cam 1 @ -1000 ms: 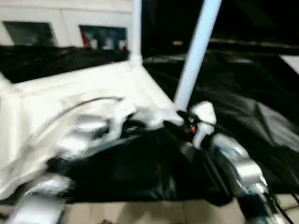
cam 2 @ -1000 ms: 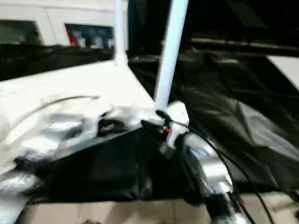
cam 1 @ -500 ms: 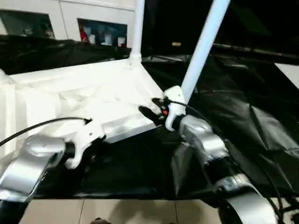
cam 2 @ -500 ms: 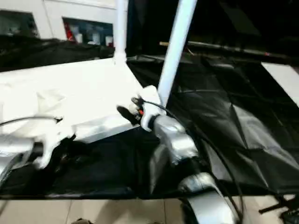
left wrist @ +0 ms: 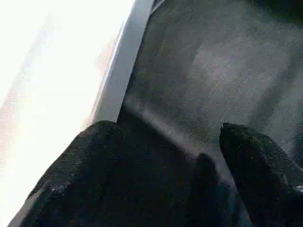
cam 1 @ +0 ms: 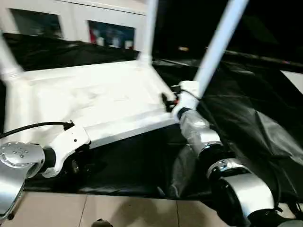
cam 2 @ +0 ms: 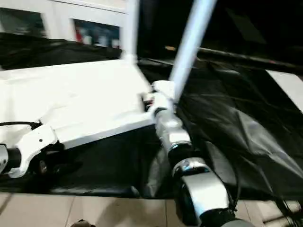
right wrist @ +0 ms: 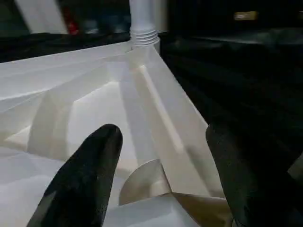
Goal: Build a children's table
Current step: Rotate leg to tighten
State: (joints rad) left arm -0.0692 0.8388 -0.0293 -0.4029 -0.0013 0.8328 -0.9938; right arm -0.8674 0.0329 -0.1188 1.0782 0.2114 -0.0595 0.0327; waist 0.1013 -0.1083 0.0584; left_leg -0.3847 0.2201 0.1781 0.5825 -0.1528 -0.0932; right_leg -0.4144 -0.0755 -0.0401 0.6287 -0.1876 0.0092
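On black cloth (cam 1: 246, 123): upturned children's table (cam 1: 94, 101), legs up.

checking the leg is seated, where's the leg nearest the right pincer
In the left eye view that leg rises tilted from the near right corner of the upturned tabletop, just behind the right pincer, with black cloth to its right.

1. Both forearms are clad in silver metal; the left forearm (cam 1: 14, 161) is capped by a disc dotted with small holes.
2. White wrist housings are fitted.
3. A black cable (cam 1: 33, 126) is attached.
4. Black matte fingers (right wrist: 87, 175) are seen.
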